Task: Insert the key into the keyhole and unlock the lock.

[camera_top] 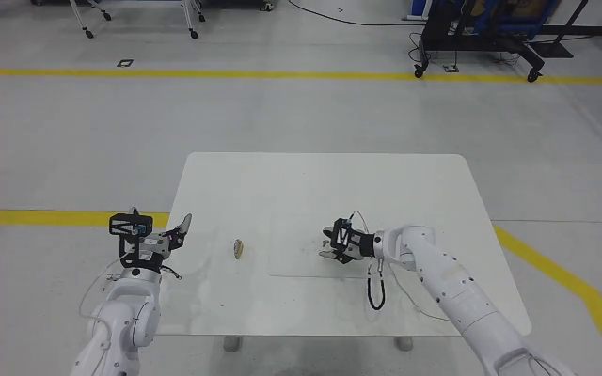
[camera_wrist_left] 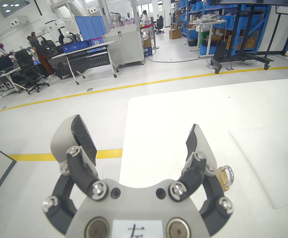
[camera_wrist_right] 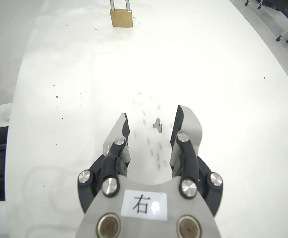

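The right pincer hung released over the white table, with the small silver metal key lying flat between its spread fingers, touching neither. The brass padlock with steel shackle lay well ahead of it, just beside the left pincer, which was also released.

A white table, with small dark specks on its top, stands on a pale floor marked with yellow lines.
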Controlling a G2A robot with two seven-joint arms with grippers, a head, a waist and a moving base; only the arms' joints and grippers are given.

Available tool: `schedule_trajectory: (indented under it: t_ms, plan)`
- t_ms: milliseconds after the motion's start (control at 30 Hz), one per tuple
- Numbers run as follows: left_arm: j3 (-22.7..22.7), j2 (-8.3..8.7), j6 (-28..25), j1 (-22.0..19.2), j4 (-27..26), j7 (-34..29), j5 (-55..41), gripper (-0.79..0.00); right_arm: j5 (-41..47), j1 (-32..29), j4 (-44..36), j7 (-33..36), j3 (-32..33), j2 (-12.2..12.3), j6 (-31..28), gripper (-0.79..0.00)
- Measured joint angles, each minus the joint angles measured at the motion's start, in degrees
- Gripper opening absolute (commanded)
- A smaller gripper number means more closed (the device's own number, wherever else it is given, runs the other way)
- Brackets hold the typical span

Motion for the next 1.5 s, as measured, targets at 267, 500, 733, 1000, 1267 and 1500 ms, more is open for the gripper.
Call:
schedule_trajectory:
  t_ms: [267, 500, 733, 1000, 1267, 1500]
  plan:
    - [0.00, 0.00, 0.00, 0.00, 0.00, 0.00, 0.00, 0.000, -0.03, 0.74, 0.72, 1.42, -1.20, -0.28, 2.16, -0.597]
    - [0.00, 0.00, 0.00, 0.00, 0.00, 0.00, 0.00, 0.000, -0.11, 1.07, -0.27, 3.55, -1.84, -0.26, 2.18, -0.699]
    - [0.00, 0.00, 0.00, 0.00, 0.00, 0.00, 0.00, 0.000, -0.03, 0.73, -1.70, 5.89, -1.95, -0.10, 3.14, -0.785]
    - [0.00, 0.00, 0.00, 0.00, 0.00, 0.00, 0.00, 0.000, -1.41, -1.03, -5.60, 5.39, -0.41, 0.78, 4.48, -0.785]
    - [0.00, 0.00, 0.00, 0.00, 0.00, 0.00, 0.00, 0.000, -2.29, -4.18, -11.01, 3.46, 2.78, 2.19, 4.74, -0.785]
    - [0.00, 0.00, 0.00, 0.00, 0.00, 0.00, 0.00, 0.000, 2.29, -8.02, -13.20, -2.78, 6.84, 3.30, 3.65, -0.785]
